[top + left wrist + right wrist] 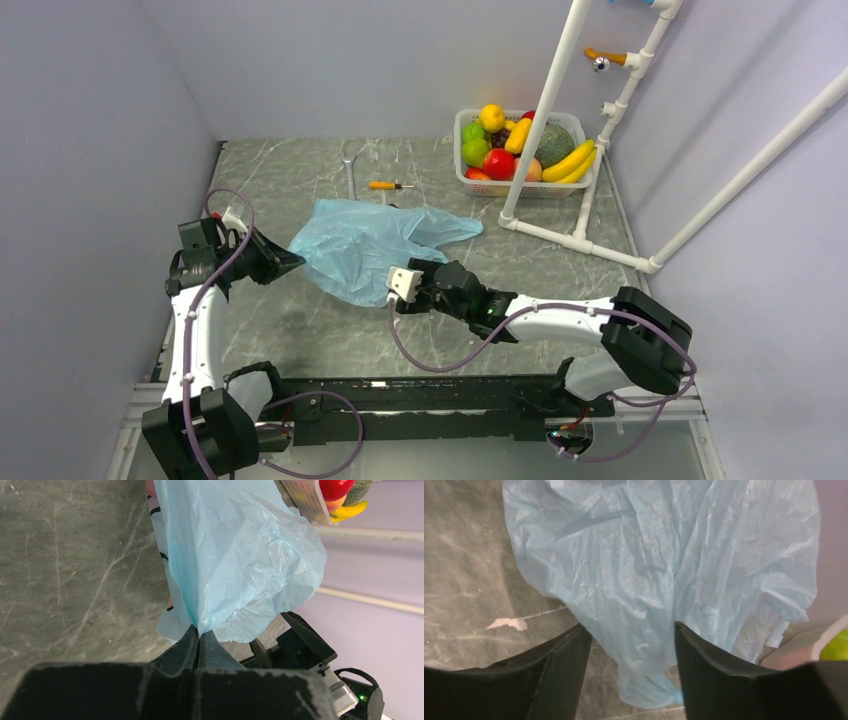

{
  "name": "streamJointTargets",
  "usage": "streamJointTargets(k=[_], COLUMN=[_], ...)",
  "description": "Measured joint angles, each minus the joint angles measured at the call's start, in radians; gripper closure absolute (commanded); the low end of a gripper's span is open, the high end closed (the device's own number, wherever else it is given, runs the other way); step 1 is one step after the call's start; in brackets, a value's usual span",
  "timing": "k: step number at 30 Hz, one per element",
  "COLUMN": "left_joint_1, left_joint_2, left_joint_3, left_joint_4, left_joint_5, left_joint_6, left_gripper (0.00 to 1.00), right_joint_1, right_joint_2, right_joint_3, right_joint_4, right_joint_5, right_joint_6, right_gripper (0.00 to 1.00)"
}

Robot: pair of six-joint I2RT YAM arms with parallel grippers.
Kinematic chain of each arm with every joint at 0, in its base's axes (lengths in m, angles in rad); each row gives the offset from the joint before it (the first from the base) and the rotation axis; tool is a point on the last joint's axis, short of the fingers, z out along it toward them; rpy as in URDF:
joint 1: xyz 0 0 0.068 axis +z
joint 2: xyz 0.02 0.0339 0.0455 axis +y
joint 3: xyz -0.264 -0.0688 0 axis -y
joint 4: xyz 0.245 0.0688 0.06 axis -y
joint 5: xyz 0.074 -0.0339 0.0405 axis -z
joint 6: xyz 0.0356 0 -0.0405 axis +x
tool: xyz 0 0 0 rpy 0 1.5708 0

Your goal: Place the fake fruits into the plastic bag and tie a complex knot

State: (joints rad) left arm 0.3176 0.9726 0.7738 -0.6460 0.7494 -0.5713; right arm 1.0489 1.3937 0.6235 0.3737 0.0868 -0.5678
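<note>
The light-blue plastic bag (365,245) lies crumpled on the grey table, with no knot in it. My left gripper (297,262) is shut on the bag's left edge; in the left wrist view the plastic (240,555) rises straight out of the closed fingertips (199,636). My right gripper (393,285) is open at the bag's near edge. In the right wrist view the bag (659,575) hangs between its two spread fingers (704,655) without being pinched. The fake fruits (520,148) fill the white basket at the back right, among them bananas, a lemon, a red one and a green melon.
The white mesh basket (465,165) stands beside a white pipe frame (540,110) that runs along the right. An orange-handled screwdriver (388,185) and a wrench (349,175) lie behind the bag. Pale lavender walls close in on the left and the back.
</note>
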Motion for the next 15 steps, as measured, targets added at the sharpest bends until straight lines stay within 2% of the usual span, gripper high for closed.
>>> streamJointTargets(k=[2, 3, 6, 9, 13, 15], left_joint_1=[0.000, 0.000, 0.003, 0.037, 0.105, 0.100], left_joint_2=[0.000, 0.000, 0.000, 0.038, 0.165, 0.212], left_joint_3=[-0.008, -0.012, -0.013, 0.034, 0.189, 0.253], left_joint_4=[0.006, 0.007, -0.003, -0.064, -0.177, -0.248], left_joint_5=[0.007, 0.010, 0.012, 0.000, -0.004, 0.020], left_joint_6=[-0.003, -0.003, 0.003, 0.063, 0.230, 0.338], left_gripper=[1.00, 1.00, 1.00, 1.00, 1.00, 1.00], right_joint_1=[0.000, 0.000, 0.000, -0.011, -0.064, -0.077], right_joint_2=[0.008, 0.013, 0.019, -0.027, -0.237, -0.336], right_joint_3=[0.000, 0.003, 0.016, 0.019, 0.011, 0.011], right_joint_4=[0.025, 0.028, 0.018, -0.062, -0.214, -0.246], right_joint_5=[0.001, 0.001, 0.001, -0.017, -0.100, -0.160], right_joint_6=[-0.032, -0.040, -0.068, -0.076, -0.087, -0.094], right_gripper=[0.91, 1.00, 1.00, 1.00, 1.00, 1.00])
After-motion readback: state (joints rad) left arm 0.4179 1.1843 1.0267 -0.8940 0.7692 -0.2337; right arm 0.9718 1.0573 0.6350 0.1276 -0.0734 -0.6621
